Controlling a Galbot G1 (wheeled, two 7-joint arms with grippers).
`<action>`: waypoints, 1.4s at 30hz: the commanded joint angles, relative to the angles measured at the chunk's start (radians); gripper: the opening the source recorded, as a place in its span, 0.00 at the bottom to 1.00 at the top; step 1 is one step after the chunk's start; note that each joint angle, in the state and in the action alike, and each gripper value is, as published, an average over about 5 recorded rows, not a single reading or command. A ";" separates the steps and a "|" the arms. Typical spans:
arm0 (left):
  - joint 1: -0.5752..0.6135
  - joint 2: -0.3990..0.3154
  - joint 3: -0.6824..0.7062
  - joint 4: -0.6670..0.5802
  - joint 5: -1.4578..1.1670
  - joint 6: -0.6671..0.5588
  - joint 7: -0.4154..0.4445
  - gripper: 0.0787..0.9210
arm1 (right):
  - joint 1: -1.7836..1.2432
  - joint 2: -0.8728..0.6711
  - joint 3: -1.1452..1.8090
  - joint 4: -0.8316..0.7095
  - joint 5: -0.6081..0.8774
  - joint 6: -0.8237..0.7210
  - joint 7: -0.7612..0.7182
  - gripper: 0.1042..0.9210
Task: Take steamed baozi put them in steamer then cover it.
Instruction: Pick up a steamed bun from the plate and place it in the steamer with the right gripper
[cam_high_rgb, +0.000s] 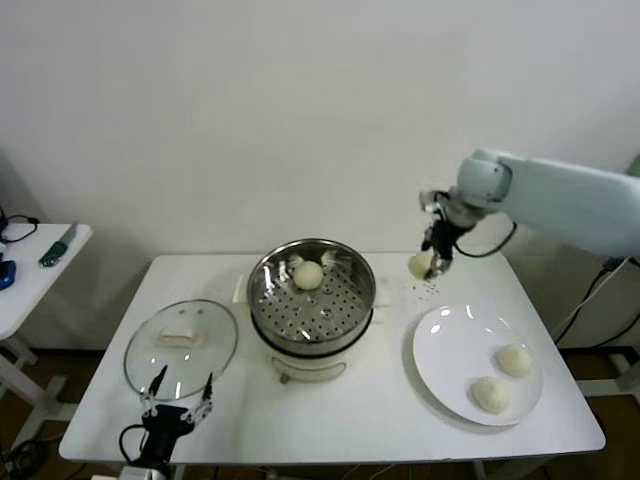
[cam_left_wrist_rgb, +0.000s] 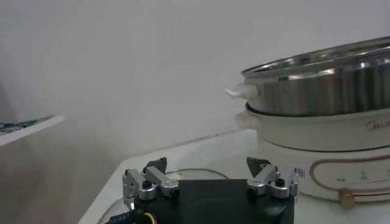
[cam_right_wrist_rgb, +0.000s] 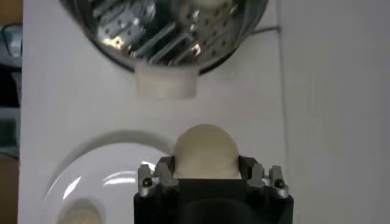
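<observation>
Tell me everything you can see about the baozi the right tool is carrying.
The carried baozi is a small, smooth, cream-white round dough bun, intact. It is pinched between the fingers of the right tool, lifted off the table, between the white plate and the steamer. Only the tool touches it; its underside is hidden.

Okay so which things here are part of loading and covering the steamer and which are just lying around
Job:
steamer, one baozi inside
baozi held by right gripper
two baozi on plate
glass lid
white plate
left gripper, open, near lid

Lying about:
side table with small items
</observation>
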 joint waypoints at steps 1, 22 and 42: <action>0.003 0.003 0.006 -0.012 0.004 0.008 0.010 0.88 | 0.157 0.231 -0.056 -0.066 0.232 -0.015 0.013 0.69; 0.007 0.021 0.001 -0.024 -0.012 0.017 0.009 0.88 | -0.168 0.546 0.027 -0.197 0.206 -0.095 0.084 0.69; -0.013 0.026 -0.010 -0.007 -0.024 0.025 0.005 0.88 | -0.247 0.582 -0.014 -0.237 0.160 -0.081 0.067 0.73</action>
